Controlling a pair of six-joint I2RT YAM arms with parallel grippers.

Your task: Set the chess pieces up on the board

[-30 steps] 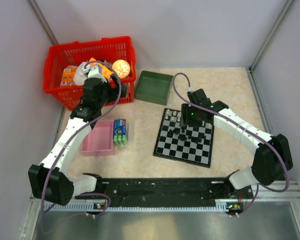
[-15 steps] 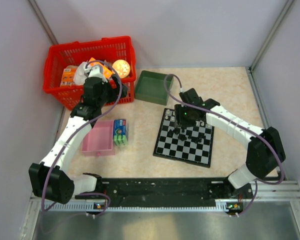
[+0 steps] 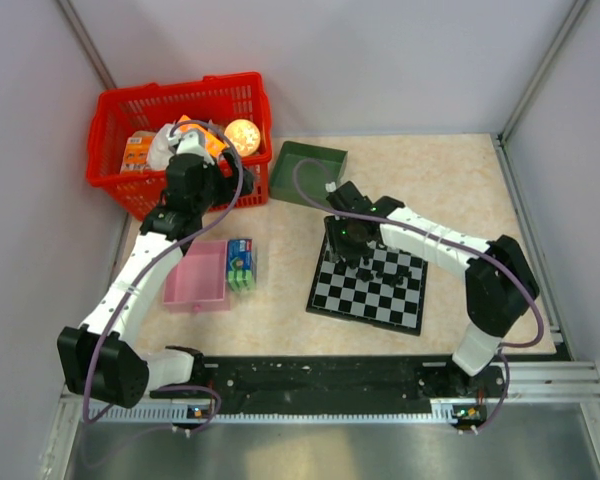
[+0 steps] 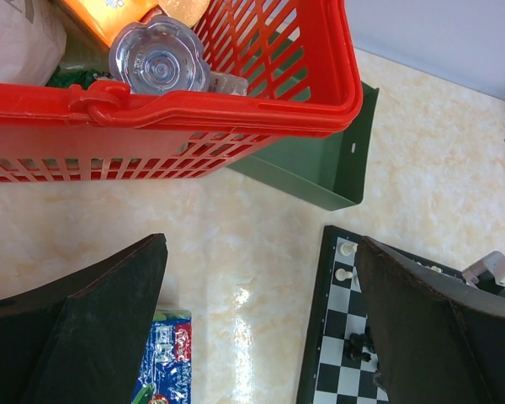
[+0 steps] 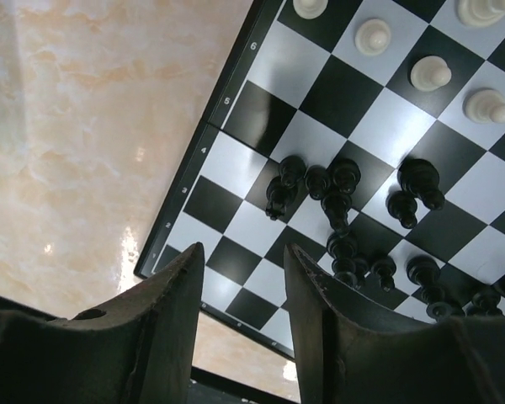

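Tabletop seen from above, with two white robot arms fixed at its near edge. A small black and pale grey chessboard (image 3: 365,295) lies flat on the beige table, right of centre and turned slightly askew.

The right arm bends leftward so that the right pincer (image 3: 348,250) hangs over the board's far left corner. In the right wrist view, the right pincer (image 5: 241,252) has its two dark fingers a modest gap apart. Only the board's edge and the table show between them, so it is partly open and grips nothing.

Just beyond the fingertips, black pieces (image 5: 341,202) sit bunched on the middle squares. Several touch one another rather than standing one to a square. White pieces (image 5: 429,74) stand upright on separate squares in a line toward the board's far side.

The left arm reaches to the far left, its wrist above the near side of a red basket (image 3: 120,110) filled with assorted items. In the left wrist view, the left pincer (image 4: 261,244) is spread wide and empty, above bare table just near of the basket.

A green tray (image 3: 310,175) sits just right of the basket and beyond the board. A pink tray (image 3: 195,280) lies near the left arm, with a small blue and green pack (image 3: 241,263) just beside its right edge.
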